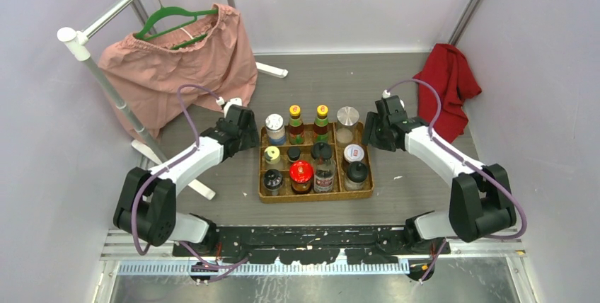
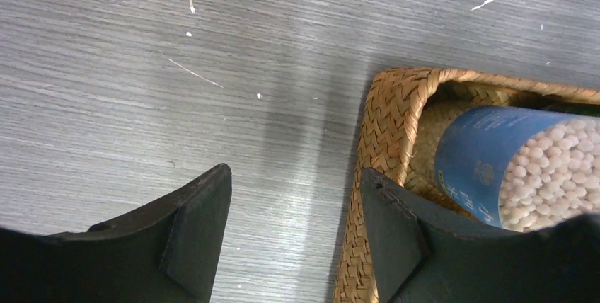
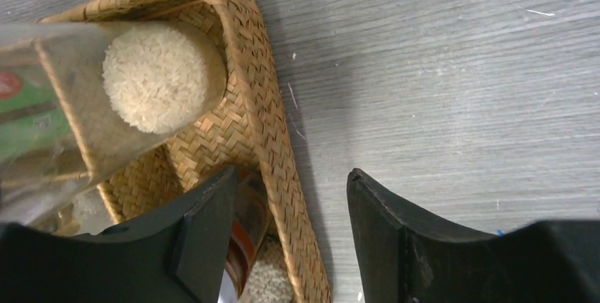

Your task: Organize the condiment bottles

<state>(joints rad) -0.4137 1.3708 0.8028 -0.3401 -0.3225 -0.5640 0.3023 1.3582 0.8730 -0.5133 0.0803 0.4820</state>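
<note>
Several condiment bottles stand in the tan woven tray (image 1: 315, 196) mid-table: two yellow-capped sauce bottles (image 1: 295, 124), a silver-lidded shaker (image 1: 347, 124), a white-capped jar (image 1: 274, 129), a red-lidded jar (image 1: 301, 174). My left gripper (image 1: 249, 130) sits at the tray's far left corner. It is open (image 2: 297, 175), one finger over the table, the other above the tray rim (image 2: 385, 126), beside a blue-labelled jar (image 2: 523, 168). My right gripper (image 1: 369, 132) is open (image 3: 291, 172) astride the tray's right wall (image 3: 272, 140), near a rice-filled shaker (image 3: 163, 76).
A pink garment (image 1: 180, 59) hangs on a green hanger from a white rack at the back left; the rack's foot (image 1: 272, 71) lies on the table behind the tray. A red cloth (image 1: 447, 83) lies at the back right.
</note>
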